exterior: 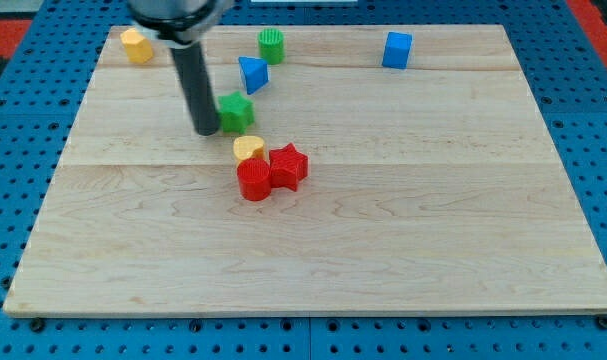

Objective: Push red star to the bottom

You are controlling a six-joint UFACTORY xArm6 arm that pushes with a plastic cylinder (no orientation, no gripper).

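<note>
Now, in the camera view, the wooden board [463, 250] lies on a blue perforated table, and the red star [289, 166] sits a little to the view's left of the board's centre. It touches a red cylinder-like block [253, 181] on its left side, and a yellow heart-like block [248, 148] sits just above these two, touching or almost touching them. The three make a tight cluster, so I judge that a careless push on the star can drag its neighbours along.

My tip [206, 131] stands up and to the view's left of this cluster, right beside the green star-shaped block [236, 110], touching it or very nearly (I cannot tell which). The tip is not in contact with the red star. To send the star to the view's bottom, the tip probably has to come to the star's upper side, passing the yellow block.

Other blocks rest near the view's top edge: a yellow block [136, 45] at the left, a green cylinder [271, 45], a blue triangular block [251, 74] and a blue cube [396, 49] further right. They are well apart from the star.

The arm comes down from the view's top left, and the dark rod stands almost vertical on the board. The rod is a plain stick with nothing to open or close, and it holds nothing.
</note>
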